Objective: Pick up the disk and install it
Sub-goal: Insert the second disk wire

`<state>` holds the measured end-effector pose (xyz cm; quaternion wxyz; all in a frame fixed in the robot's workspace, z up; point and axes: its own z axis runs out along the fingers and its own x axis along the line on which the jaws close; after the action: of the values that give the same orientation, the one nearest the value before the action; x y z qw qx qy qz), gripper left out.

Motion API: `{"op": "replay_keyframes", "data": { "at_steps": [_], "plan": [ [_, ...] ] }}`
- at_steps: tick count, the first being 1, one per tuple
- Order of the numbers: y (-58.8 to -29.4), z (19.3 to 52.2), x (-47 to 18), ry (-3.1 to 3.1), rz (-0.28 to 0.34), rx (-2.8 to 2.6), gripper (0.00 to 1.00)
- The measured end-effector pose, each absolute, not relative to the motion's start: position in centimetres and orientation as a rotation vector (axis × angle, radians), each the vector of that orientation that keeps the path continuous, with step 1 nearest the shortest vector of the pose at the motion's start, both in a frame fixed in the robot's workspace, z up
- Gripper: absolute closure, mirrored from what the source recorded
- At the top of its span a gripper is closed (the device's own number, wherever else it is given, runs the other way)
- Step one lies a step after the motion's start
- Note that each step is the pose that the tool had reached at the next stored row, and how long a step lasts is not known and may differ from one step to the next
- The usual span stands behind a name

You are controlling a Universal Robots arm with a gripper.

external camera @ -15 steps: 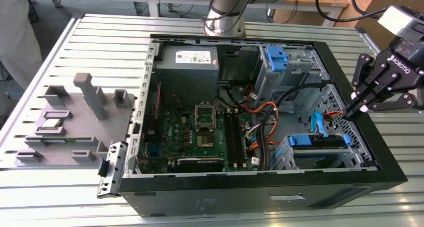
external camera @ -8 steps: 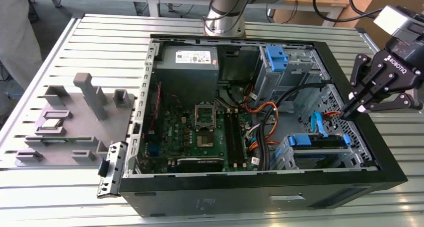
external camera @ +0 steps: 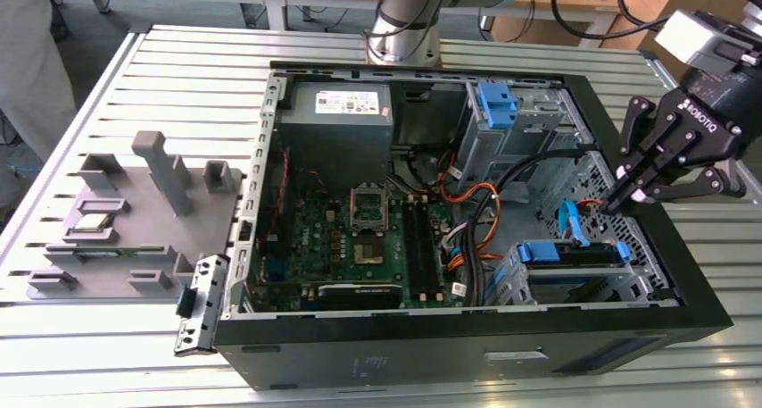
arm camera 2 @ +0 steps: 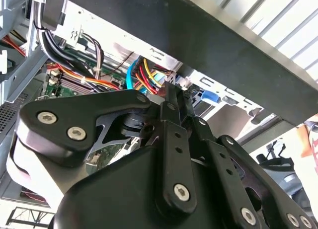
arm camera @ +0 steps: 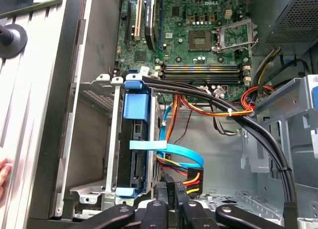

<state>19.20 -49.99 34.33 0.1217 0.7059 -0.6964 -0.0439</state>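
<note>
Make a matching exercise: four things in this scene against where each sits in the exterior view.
1. silver hard disk in blue plastic carrier
2. black tool
3. grey metal power-supply box
4. grey plastic fixture block

a. on the slatted metal table, exterior view's left
b. at the black computer case's right wall
c. inside the case, near right corner
d. inside the case, far left corner

Pairs: 1-c, 2-b, 3-d, 4-a

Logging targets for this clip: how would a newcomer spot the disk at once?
Find the open computer case on the slatted table. In its corner below the pincer, the disk sits in a metal drive cage. Its blue carrier, by the light-blue cable, differs from the empty blue bracket further back.
</note>
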Motion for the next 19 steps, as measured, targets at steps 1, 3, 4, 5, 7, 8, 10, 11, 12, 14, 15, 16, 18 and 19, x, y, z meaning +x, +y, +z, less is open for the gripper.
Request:
{"op": "replay_keyframes", "data": {
  "at_steps": [1,3,4,5,7,8,10,11,12,14,15,16,18,19],
  "plan": [
    [-50.0,34.4,19.2,-2.033,-0.129,2.061,0.82],
    [-50.0,34.8,19.2,-2.033,-0.129,2.061,0.82],
    [-50.0,35.0,19.2,-2.033,-0.129,2.061,0.82],
    [-50.0,35.2,19.2,-2.033,-0.129,2.061,0.82],
    [-50.0,35.5,19.2,-2.033,-0.128,2.061,0.82],
    [-50.0,35.5,19.2,-2.033,-0.129,2.061,0.82],
    [-50.0,35.5,19.2,-2.034,-0.127,2.062,0.82],
    [-50.1,35.5,19.1,-2.036,-0.124,2.063,0.82],
    [-50.1,35.5,19.0,-2.039,-0.119,2.066,0.82],
    [-50.2,35.5,18.7,-2.047,-0.104,2.073,0.82],
    [-50.2,35.5,18.5,-2.053,-0.094,2.077,0.82],
    [-50.3,35.5,18.2,-2.063,-0.075,2.085,0.82],
    [-50.4,35.5,17.9,-2.073,-0.057,2.093,0.82],
    [-50.4,35.5,17.7,-2.078,-0.049,2.097,0.82]
  ]
}}
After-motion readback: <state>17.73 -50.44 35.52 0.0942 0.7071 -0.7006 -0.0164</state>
